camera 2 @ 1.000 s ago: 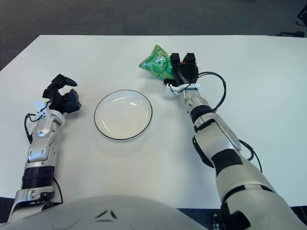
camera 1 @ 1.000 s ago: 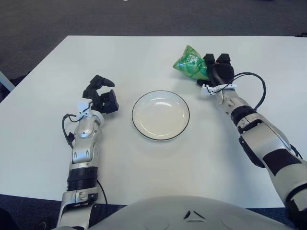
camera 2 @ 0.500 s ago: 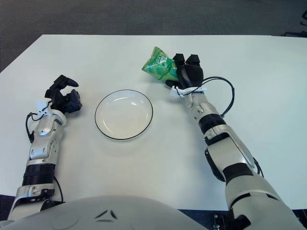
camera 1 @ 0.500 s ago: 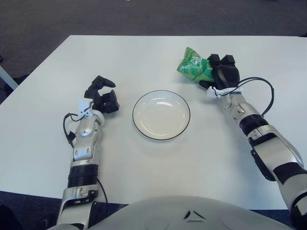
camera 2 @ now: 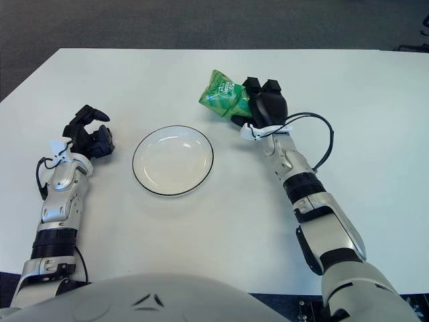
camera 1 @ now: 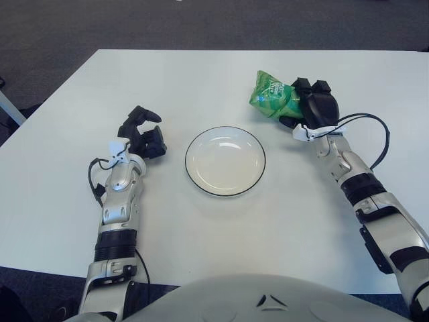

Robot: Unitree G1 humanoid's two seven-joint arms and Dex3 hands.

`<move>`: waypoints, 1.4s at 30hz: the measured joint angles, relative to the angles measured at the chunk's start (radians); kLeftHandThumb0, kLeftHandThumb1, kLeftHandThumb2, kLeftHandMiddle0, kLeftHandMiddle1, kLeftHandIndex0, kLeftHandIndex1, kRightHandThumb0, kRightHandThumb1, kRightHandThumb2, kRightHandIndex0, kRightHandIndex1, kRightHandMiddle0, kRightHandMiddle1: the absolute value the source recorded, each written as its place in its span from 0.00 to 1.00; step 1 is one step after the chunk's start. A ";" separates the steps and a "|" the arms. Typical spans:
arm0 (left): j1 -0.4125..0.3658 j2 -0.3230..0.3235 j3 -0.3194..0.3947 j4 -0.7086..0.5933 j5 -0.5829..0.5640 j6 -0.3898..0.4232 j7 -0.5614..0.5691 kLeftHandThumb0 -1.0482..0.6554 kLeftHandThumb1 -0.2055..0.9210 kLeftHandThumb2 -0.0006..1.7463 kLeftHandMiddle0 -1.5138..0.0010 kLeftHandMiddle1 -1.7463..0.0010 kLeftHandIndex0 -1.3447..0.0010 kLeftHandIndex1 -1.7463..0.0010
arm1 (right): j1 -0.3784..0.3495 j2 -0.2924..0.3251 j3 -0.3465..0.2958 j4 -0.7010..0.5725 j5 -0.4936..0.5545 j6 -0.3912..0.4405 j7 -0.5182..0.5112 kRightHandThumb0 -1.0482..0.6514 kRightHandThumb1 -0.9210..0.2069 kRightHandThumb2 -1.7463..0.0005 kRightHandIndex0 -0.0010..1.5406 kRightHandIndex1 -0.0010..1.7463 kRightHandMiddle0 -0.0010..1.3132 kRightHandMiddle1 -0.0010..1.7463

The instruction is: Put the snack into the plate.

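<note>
My right hand (camera 1: 303, 102) is shut on a green snack bag (camera 1: 269, 96), holding it a little above the white table, right of and behind the plate. The bag sticks out to the left of the black fingers. The white plate with a dark rim (camera 1: 225, 161) sits in the middle of the table with nothing in it. My left hand (camera 1: 142, 132) shows left of the plate, fingers loosely curled and holding nothing.
The white table (camera 1: 214, 228) runs to dark carpet at the back and left. A black cable (camera 1: 375, 131) loops beside my right forearm.
My right hand has lifted the snack bag and shifted slightly right and toward me, forearm swinging outward. The left hand and plate have stayed put.
</note>
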 measured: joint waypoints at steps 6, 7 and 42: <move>-0.001 0.000 0.000 0.001 -0.006 0.000 -0.002 0.33 0.44 0.78 0.11 0.00 0.52 0.00 | 0.020 0.000 -0.027 -0.056 -0.007 0.033 0.006 0.62 0.76 0.11 0.53 0.90 0.48 1.00; -0.001 0.000 0.000 0.001 -0.007 0.000 -0.002 0.33 0.44 0.78 0.11 0.00 0.53 0.00 | 0.023 0.000 -0.032 -0.061 -0.009 0.036 0.005 0.62 0.77 0.11 0.54 0.90 0.47 1.00; -0.004 0.001 0.000 0.013 -0.007 -0.009 -0.002 0.33 0.44 0.77 0.10 0.00 0.53 0.00 | 0.035 0.218 -0.497 -0.203 0.803 0.353 0.471 0.62 0.80 0.07 0.58 0.92 0.46 1.00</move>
